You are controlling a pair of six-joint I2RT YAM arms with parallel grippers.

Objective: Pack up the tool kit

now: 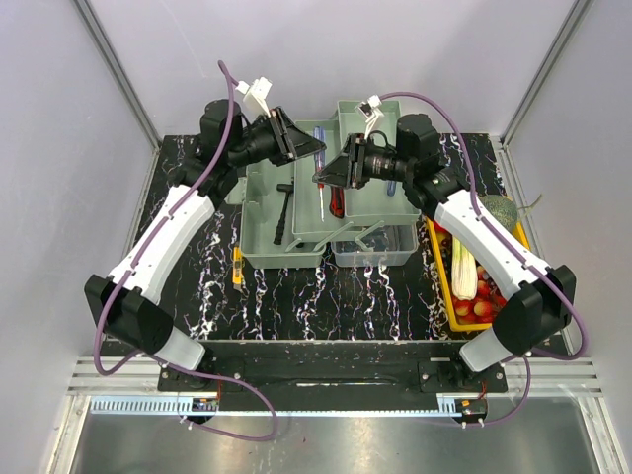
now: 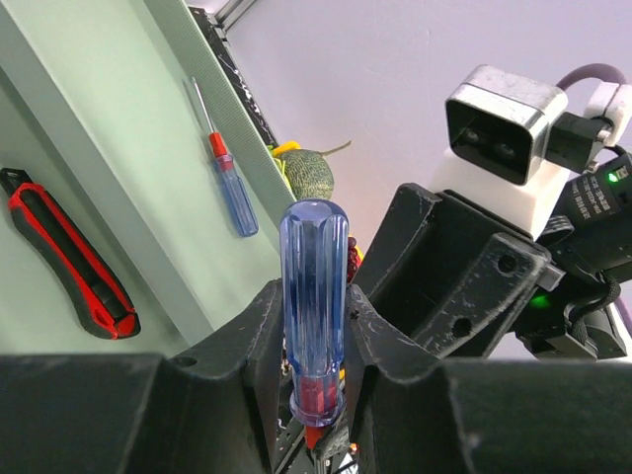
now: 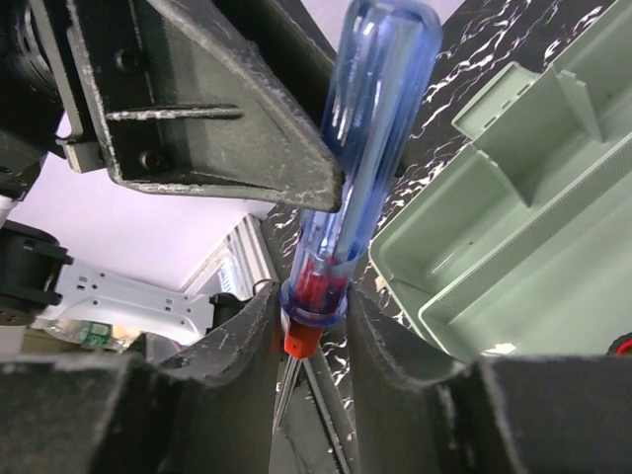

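Observation:
The tool kit (image 1: 373, 255) stands open mid-table with its pale green fold-out trays (image 1: 265, 237) spread. A blue-handled screwdriver (image 1: 320, 193) hangs over the trays between both grippers. My left gripper (image 1: 309, 148) is shut on its clear blue handle (image 2: 314, 276). My right gripper (image 1: 328, 174) grips the same handle at its red collar (image 3: 314, 291), shaft pointing down. A red-and-black knife (image 2: 69, 259) and a small blue screwdriver (image 2: 229, 178) lie in the trays. A black hammer (image 1: 284, 212) lies in the left tray.
A yellow tray (image 1: 443, 288) of vegetables sits at the right of the table, with a green melon (image 1: 502, 209) at its far end. A small yellow tool (image 1: 237, 267) lies on the black marbled tabletop left of the kit.

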